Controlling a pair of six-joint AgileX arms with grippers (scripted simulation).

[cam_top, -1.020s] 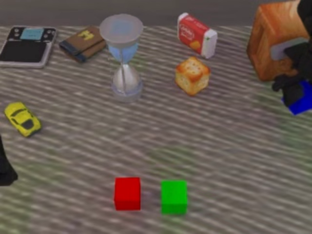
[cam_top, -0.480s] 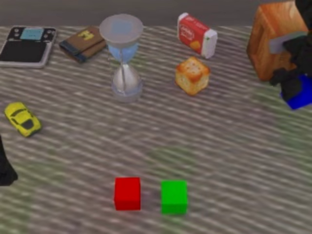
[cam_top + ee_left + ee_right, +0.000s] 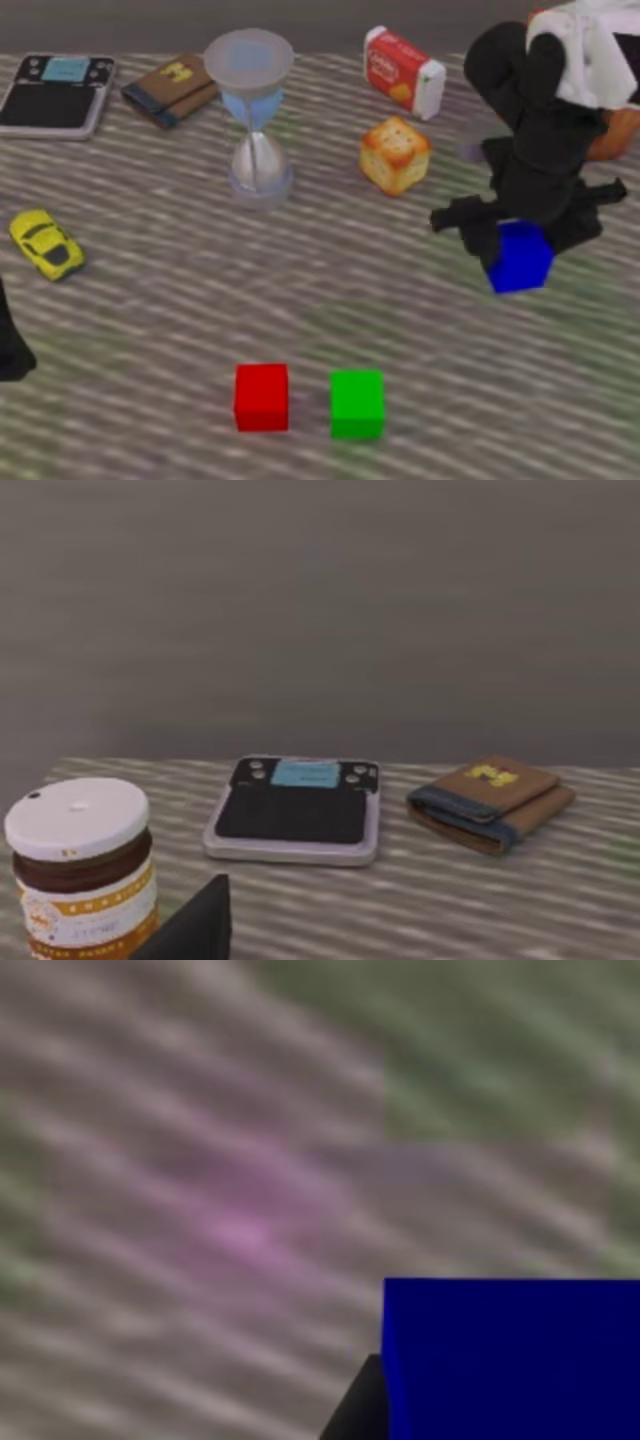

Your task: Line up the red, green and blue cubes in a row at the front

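Top view: the right gripper [image 3: 520, 245] hangs over the right half of the counter [image 3: 150, 320], jaws grasping the blue cube [image 3: 521, 258], right of and behind the front pair. The red cube [image 3: 262, 397] and green cube [image 3: 357, 403] sit side by side at the front, a small gap between them. Behind them stand an hourglass [image 3: 254, 115], a toast-textured cube [image 3: 395, 152], a red-and-white packet [image 3: 404, 72] with illegible print, a brown wallet [image 3: 170, 88] with a yellow mark, a digital scale [image 3: 57, 94] and a yellow toy car [image 3: 45, 243]. The left arm [image 3: 12, 345] rests at the left edge.

Left wrist view: digital scale, wallet and a white-lidded jar [image 3: 80, 870], label unreadable; jaw state cannot be told.

Right wrist view: the blue cube against the counter.
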